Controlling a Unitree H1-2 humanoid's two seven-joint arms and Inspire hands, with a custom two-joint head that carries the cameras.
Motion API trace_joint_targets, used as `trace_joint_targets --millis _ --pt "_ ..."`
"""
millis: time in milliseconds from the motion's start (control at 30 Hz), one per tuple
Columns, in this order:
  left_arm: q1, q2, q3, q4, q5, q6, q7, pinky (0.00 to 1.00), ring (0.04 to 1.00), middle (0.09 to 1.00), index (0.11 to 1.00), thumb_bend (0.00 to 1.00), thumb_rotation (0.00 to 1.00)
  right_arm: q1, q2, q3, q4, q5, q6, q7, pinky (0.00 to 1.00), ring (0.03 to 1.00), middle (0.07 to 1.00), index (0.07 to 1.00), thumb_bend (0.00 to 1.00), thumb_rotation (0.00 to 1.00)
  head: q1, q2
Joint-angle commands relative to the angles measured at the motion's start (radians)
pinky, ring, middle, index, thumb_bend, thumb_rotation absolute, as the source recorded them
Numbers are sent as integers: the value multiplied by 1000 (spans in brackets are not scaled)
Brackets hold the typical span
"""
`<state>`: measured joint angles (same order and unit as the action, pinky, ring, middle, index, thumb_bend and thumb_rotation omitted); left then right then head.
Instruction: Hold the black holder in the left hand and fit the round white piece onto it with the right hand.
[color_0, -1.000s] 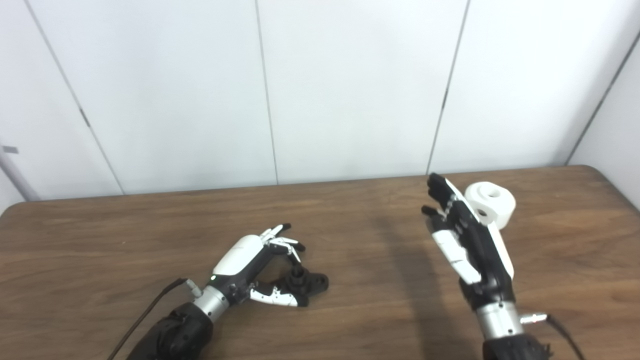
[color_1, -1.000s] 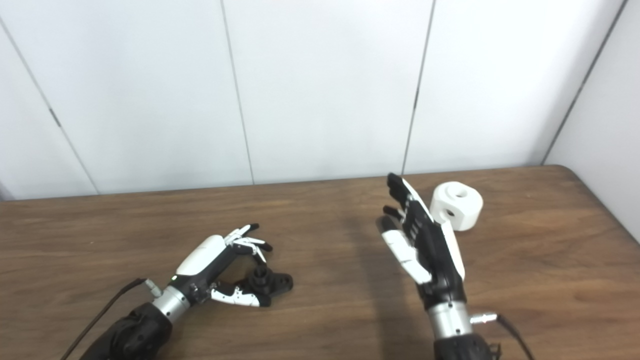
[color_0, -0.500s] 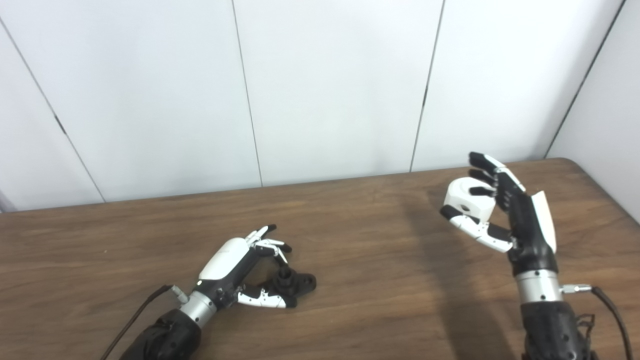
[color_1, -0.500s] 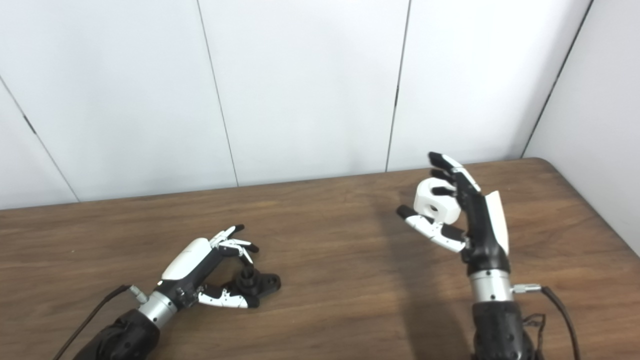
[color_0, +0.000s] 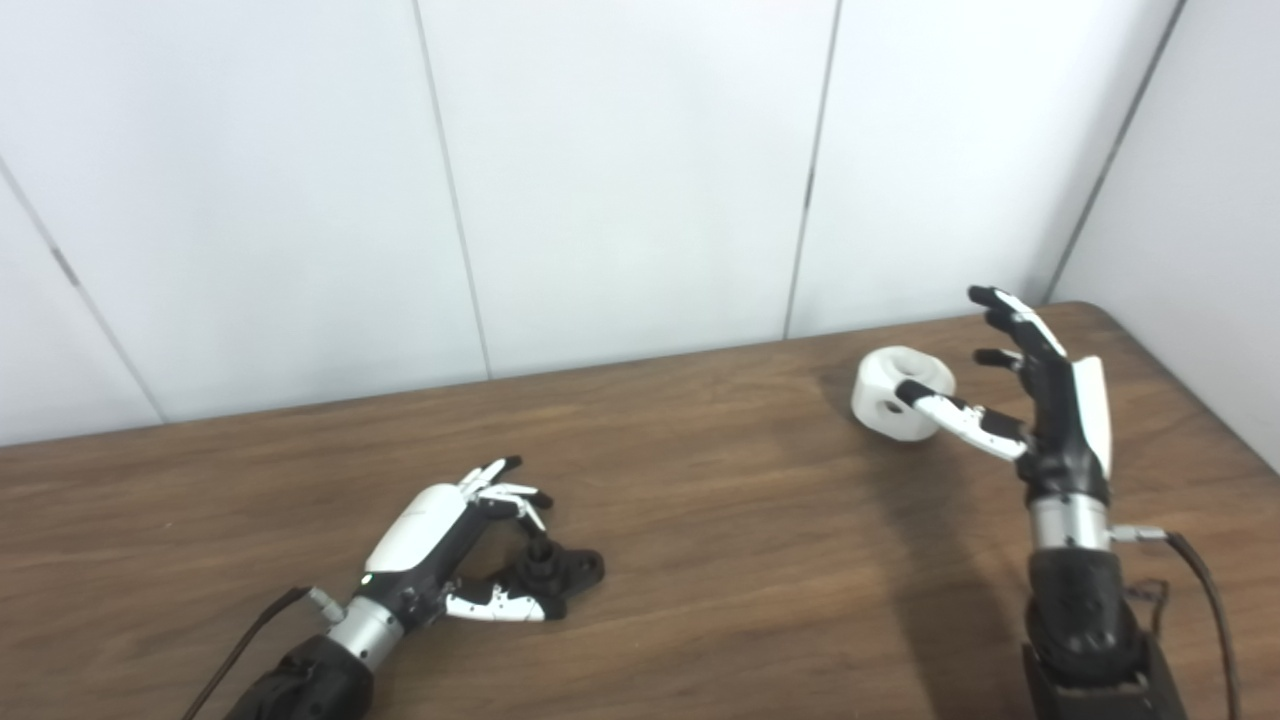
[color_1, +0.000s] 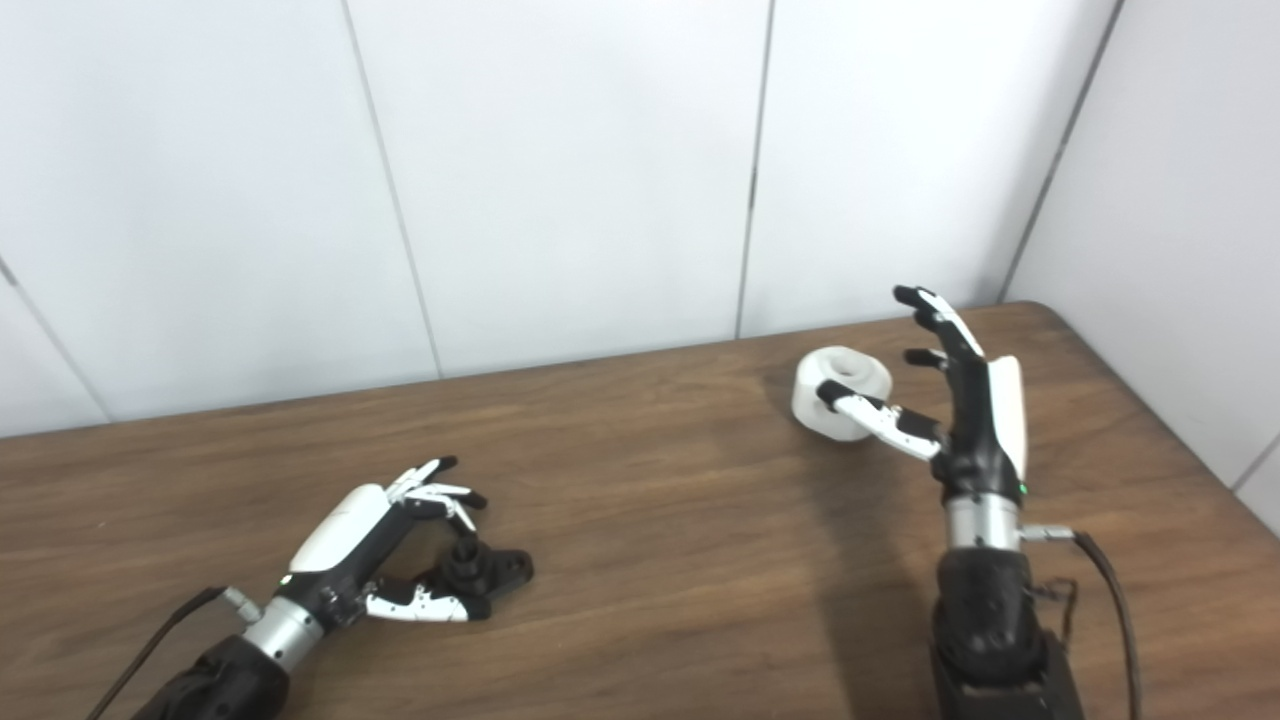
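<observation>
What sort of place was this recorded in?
Likely a bare test room or lab: a brown wooden table against plain white wall panels, holding only a small black holder and a round white piece.

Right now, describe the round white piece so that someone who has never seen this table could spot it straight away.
Look at the brown wooden table and go to its far right corner, near the white wall. There, just left of the right hand, sits the round white piece: a chunky white drum with a hole on top and one in its side, unlike the small black holder by the left hand.
</observation>
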<state>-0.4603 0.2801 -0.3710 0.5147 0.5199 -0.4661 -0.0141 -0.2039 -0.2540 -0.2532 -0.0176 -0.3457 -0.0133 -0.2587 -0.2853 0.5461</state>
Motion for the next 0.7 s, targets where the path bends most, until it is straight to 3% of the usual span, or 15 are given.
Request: trace_joint_targets --millis 0,233,300,333,467,667 --pt "25 0 -25 45 -19 -4 22 1000 978 783 481 523 52 -44 -41 4 -16 -48 -7 -26 738 886 898 806 658 327 -9 -2" --pt "14 19 -59 54 -42 -3 42 1000 962 778 481 523 51 -85 -71 17 53 -97 18 -53 803 918 888 807 672 290 -45 -14" --pt "13 20 -59 51 -47 -3 40 1000 960 779 481 523 51 -95 -78 20 69 -101 24 -56 865 941 892 816 680 294 -45 -15" --pt "13 21 -59 51 -52 -3 39 1000 955 778 482 522 49 -98 -84 25 75 -110 32 -54 942 974 908 831 693 311 -46 -15" --pt "9 27 -63 53 -55 -3 37 1000 952 780 482 522 48 -107 -103 44 98 -146 46 -59 947 994 921 838 725 325 -57 -19" --pt "7 34 -64 47 -68 -3 37 1000 935 774 482 522 48 -124 -142 93 144 -206 72 -55 936 1000 945 855 833 434 -72 -21"
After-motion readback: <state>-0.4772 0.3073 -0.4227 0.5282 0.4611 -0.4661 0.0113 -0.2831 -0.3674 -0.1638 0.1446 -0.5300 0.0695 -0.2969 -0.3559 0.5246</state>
